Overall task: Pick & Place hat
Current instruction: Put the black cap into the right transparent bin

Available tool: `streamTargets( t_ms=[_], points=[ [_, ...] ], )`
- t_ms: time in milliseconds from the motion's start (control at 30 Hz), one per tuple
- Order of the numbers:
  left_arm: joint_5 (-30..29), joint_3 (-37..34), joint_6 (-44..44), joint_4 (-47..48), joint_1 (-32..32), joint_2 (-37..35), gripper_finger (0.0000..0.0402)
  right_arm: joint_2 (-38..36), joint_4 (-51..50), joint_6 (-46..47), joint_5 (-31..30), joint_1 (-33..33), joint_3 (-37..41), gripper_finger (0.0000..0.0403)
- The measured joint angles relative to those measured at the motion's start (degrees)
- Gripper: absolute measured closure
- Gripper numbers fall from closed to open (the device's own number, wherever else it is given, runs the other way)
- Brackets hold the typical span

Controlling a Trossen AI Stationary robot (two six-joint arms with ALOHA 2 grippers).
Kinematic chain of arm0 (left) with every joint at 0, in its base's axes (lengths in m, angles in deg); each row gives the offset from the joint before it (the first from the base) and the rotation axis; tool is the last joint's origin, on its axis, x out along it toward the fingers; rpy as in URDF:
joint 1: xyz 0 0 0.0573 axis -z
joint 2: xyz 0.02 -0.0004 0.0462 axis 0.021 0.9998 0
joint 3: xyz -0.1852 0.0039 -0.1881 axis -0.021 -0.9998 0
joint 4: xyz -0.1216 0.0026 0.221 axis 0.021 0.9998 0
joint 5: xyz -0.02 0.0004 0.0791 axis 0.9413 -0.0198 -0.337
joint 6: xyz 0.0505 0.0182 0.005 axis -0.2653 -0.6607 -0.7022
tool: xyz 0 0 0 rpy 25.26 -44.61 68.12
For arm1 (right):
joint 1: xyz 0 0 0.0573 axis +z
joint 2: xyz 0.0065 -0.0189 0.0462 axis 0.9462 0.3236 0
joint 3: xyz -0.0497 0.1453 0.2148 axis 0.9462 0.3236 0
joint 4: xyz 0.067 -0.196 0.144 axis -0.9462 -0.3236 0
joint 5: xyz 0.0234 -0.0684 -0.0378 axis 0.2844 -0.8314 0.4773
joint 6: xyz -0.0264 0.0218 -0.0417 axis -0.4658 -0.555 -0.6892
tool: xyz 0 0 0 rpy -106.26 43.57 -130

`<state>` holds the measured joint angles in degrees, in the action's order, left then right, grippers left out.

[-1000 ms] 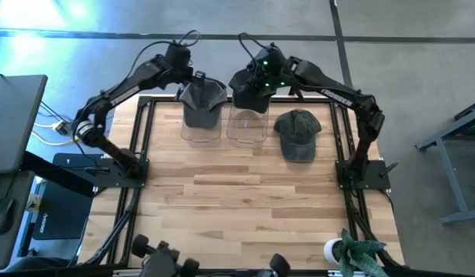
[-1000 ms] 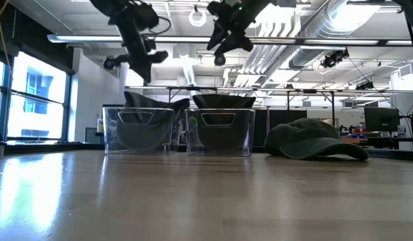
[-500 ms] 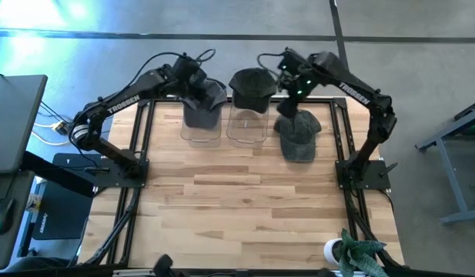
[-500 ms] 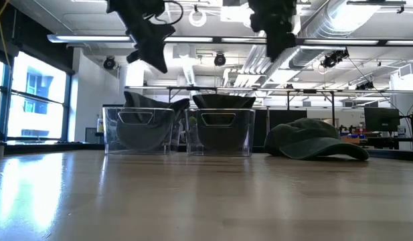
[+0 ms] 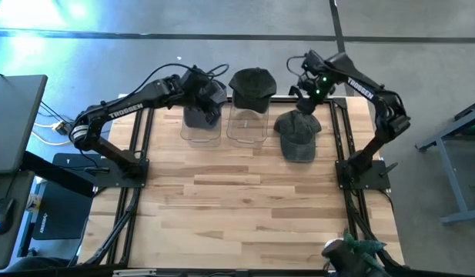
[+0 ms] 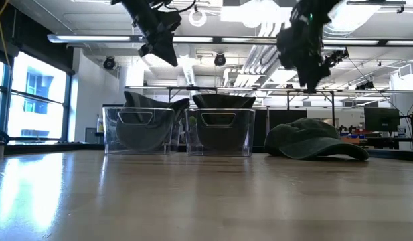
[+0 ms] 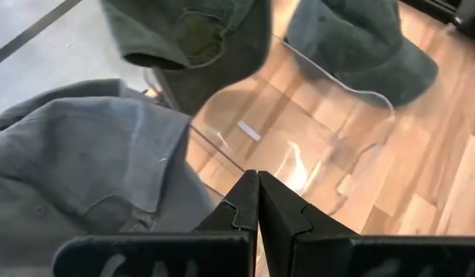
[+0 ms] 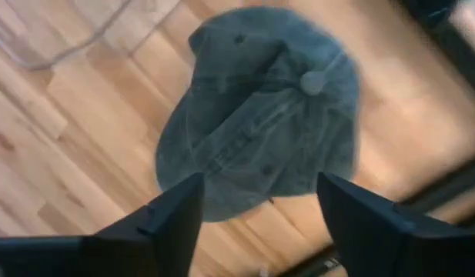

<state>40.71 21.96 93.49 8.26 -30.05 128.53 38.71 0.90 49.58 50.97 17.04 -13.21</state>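
Note:
Three caps show. A grey cap (image 5: 200, 98) sits in the left clear bin (image 6: 138, 130). A dark cap (image 5: 251, 83) hangs over the far rim of the middle clear bin (image 6: 221, 132). A green cap (image 5: 297, 132) lies crown up on the table, right of the bins. My left gripper (image 7: 258, 201) is shut and hovers high over the left bin (image 6: 159, 40). My right gripper (image 6: 305, 63) is open and hangs in the air above the green cap (image 8: 260, 115), its fingers well above the cap without touching it.
The bins stand side by side near the table's far edge. The wooden tabletop (image 5: 237, 192) reaches from the bins to the near edge. A black frame rail (image 5: 145, 146) runs along each side of the table. A monitor (image 5: 14, 123) stands off the table's left.
My right gripper has swung from above the middle bin toward the table's right and come down somewhat, and it now hangs over the green cap. My left gripper has drifted right over the left bin. The caps have stayed where they were.

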Motion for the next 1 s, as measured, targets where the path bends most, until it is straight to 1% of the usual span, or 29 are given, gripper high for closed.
streamTargets(
  t_ms=[100,200,300,433,500,600,800,1000],
  points=[
    [0.5,0.0,-1.1,0.0,0.6,0.0,0.0401,0.3,7.5,-2.4,1.2,-1.9,6.5,0.0119],
    [3.2,0.0,-1.7,0.0,0.5,0.0,0.0401,0.5,16.1,-2.4,0.9,-2.0,10.1,0.0098],
    [4.5,0.0,-1.7,-0.6,0.4,0.0,0.0401,0.6,23.0,-3.0,1.1,-2.0,12.5,0.0092],
    [4.6,0.0,-1.7,-2.6,0.4,0.0,0.0401,0.6,28.2,-4.6,0.4,-2.9,14.6,0.0095],
    [4.6,0.0,-1.4,-4.0,0.4,0.0,0.0401,0.6,30.6,-5.1,1.1,-3.9,15.6,0.0095],
    [5.1,0.0,-0.2,-6.2,0.4,0.0,0.0401,0.6,32.4,-6.2,3.4,-5.3,16.5,0.0095],
    [8.4,0.0,0.7,-10.1,0.4,0.0,0.0401,2.9,30.9,-9.1,7.2,-6.3,16.6,0.0096],
    [9.7,0.0,1.5,-13.5,0.4,0.0,0.0401,4.0,28.8,-13.9,7.1,-5.5,16.6,0.0096]
  ],
)
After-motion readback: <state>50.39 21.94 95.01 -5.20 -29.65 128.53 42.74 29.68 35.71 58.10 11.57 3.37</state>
